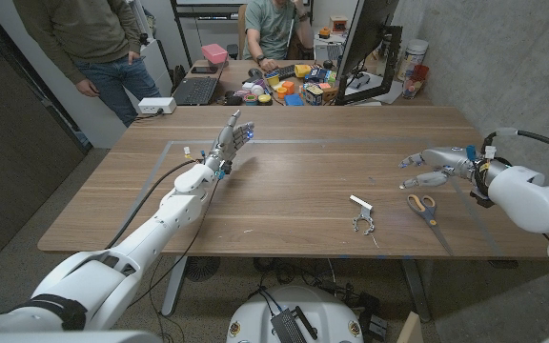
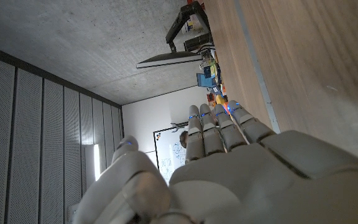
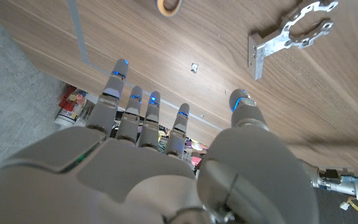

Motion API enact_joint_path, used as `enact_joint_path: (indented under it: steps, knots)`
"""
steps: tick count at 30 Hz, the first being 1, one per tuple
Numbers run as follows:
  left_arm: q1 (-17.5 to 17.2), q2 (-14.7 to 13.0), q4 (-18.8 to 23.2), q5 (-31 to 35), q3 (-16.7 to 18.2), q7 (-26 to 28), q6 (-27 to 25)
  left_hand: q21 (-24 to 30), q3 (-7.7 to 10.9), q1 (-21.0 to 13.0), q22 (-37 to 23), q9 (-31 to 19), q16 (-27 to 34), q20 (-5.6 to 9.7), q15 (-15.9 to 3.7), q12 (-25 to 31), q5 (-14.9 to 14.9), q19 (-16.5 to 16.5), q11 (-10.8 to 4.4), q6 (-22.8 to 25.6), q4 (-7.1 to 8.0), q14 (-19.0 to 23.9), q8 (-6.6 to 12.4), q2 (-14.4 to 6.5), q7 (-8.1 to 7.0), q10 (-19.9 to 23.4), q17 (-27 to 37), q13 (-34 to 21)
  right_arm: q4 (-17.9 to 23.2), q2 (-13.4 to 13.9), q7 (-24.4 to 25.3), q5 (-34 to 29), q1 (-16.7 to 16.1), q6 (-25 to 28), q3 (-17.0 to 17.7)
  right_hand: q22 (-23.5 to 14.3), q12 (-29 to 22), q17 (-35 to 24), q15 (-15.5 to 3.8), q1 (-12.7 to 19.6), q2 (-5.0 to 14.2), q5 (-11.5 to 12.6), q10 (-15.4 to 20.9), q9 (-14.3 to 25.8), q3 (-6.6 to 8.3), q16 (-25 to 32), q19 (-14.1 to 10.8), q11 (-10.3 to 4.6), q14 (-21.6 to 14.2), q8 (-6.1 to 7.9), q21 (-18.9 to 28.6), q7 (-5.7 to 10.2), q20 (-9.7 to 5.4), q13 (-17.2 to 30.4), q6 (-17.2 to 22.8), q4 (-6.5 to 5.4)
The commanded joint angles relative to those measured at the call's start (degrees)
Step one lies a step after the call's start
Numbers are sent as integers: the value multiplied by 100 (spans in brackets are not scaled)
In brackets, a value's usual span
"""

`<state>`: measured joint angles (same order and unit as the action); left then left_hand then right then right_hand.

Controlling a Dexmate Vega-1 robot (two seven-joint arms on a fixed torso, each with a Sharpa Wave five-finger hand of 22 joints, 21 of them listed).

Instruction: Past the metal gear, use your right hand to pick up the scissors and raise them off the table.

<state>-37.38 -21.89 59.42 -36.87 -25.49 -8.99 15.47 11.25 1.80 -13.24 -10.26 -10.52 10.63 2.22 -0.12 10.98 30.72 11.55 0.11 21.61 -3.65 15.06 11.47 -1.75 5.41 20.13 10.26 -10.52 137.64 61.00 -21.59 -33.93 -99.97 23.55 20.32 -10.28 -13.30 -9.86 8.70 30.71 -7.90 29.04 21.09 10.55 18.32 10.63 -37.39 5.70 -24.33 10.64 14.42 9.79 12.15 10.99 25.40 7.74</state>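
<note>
The scissors (image 1: 422, 207) are seen lying flat just beside the metal gear (image 1: 362, 217), with the empty, spread-fingered right hand (image 1: 429, 168) hovering near them, so they're probably best pinched at the stiff, light, kinda slippery orange handles.

on the wooden table (image 1: 284, 181), the scissors (image 1: 422, 206) lie toward the robot's right, with the metal gear (image 1: 362, 218) just beside them on their left and slightly nearer the robot. the right hand (image 1: 431, 167) hovers just behind the scissors, farther from the robot, its fingers spread and apart from them, while the left hand (image 1: 234, 136) stands well apart from the scissors, far to their left and farther back on the table. behind the scissors, past the table's far edge, sit a laptop (image 1: 196, 89) and a monitor (image 1: 363, 43), with two people beyond.
</note>
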Motion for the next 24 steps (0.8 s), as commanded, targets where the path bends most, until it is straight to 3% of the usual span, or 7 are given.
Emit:
enact_joint_path:
  steps: [1, 6, 9, 16, 22, 24]
  knots:
    - [16, 19, -28, -2, -20, -36, -21, 6, -36, -23, -18, -22, 23, -12, 34, 29, 19, -47, -18, 41, -11, 16, 16, -16, 11, 8, 16, -21, 233, 7, -1495, -703, 424, 627, -317, -22, 29, -19, -29, -58, -55, 67, 4, 15, -61, 56, -441, 70, -170, 58, 116, -23, -8, 23, 39, -3]
    - [11, 7, -16, 16, -26, -21, -30, 7, -40, -22, -19, -23, 24, -20, 53, 30, 19, -52, 2, 48, -10, 15, 17, -21, 18, 7, 17, -22, 124, 89, -1604, -642, 678, 665, -577, -10, -30, -22, -16, -65, -93, 102, 157, 17, -107, 60, -733, 104, -290, 40, 173, -3, -2, 27, -3, 7]
    - [-9, -20, 28, 26, -19, 20, -50, 16, -43, -21, -20, -23, 24, 50, 53, 32, 19, -36, 16, 59, -10, 14, 19, -25, 47, 7, 18, -22, 68, 161, -1713, -572, 744, 679, -613, 1, -79, -23, -22, -60, -109, 124, 305, 18, -130, 63, -821, 169, -361, 28, 170, 29, 16, 24, -42, 16]
    - [-28, -72, 121, 55, -20, 104, -129, 18, -48, -22, -20, -23, 27, 70, 42, 33, 19, -36, 29, 69, -11, 19, 20, -29, 59, 5, 18, -22, -104, 343, -1855, -435, 892, 818, -780, 14, -46, -23, 12, -52, -136, 155, 260, 17, -163, 12, -768, 198, -300, -5, 96, 35, 40, 17, -160, 30]
    - [-10, -85, 155, 89, -45, 131, -177, 19, -52, -22, -20, -23, 27, 62, 38, 32, 19, -37, 26, 74, -12, 17, 20, -31, 57, 1, 18, -22, -294, 423, -1699, -332, 906, 862, -829, 20, -51, -25, -37, -59, -173, 206, 283, 27, -215, -1, -700, 199, -300, 60, 18, 47, 42, 27, -33, 38]
    - [-4, -69, 154, 88, -50, 142, -184, 19, -54, -22, -20, -24, 27, 58, 39, 31, 19, -39, 31, 74, -12, 16, 19, -32, 55, -2, 18, -22, -343, 460, -1663, -288, 944, 910, -882, 21, -34, -28, -55, -62, -178, 248, 236, 32, -249, -11, -671, 83, -285, 90, -27, 29, 40, 37, 44, 37]
